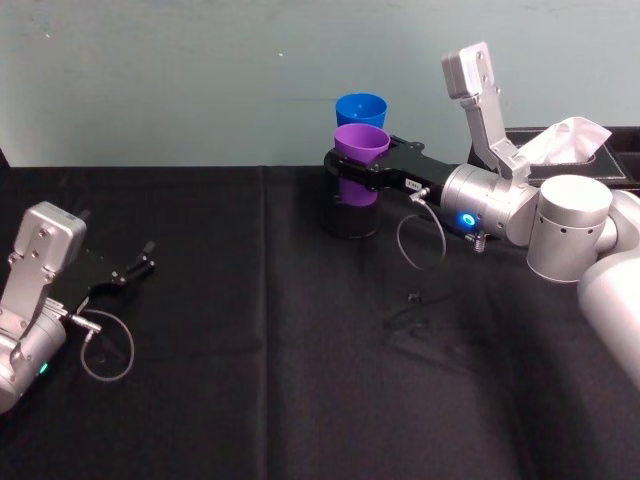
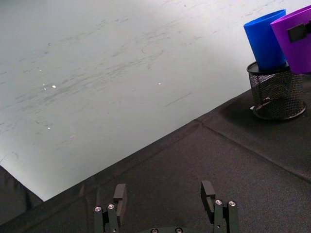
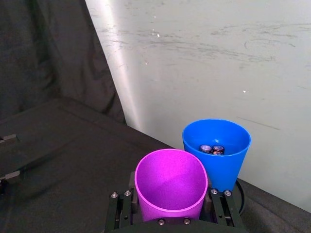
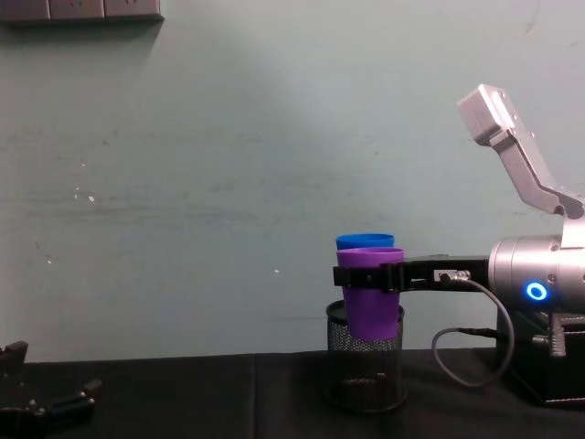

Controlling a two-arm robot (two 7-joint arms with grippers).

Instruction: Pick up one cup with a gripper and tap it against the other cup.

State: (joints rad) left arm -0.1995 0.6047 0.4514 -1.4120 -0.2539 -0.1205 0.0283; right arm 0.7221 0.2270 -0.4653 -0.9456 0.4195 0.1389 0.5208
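Observation:
The purple cup [image 1: 360, 145] hangs above the table with my right gripper [image 1: 350, 165] shut on its sides. In the right wrist view the purple cup [image 3: 170, 187] sits between the fingers [image 3: 119, 213], mouth up and empty. Just behind it stands the blue cup [image 1: 360, 108], upright on a black mesh pen holder [image 1: 350, 215], with small batteries inside the blue cup [image 3: 218, 150]. The two rims are side by side; I cannot tell whether they touch. From the chest, the purple cup [image 4: 370, 297] overlaps the holder [image 4: 366, 370]. My left gripper [image 1: 140, 262] rests open at the table's left.
A black cloth covers the table [image 1: 250, 380]. A dark tissue box [image 1: 570, 150] stands at the back right behind my right arm. A pale wall runs close behind the cups. A small dark bit [image 1: 413, 297] lies on the cloth near the middle.

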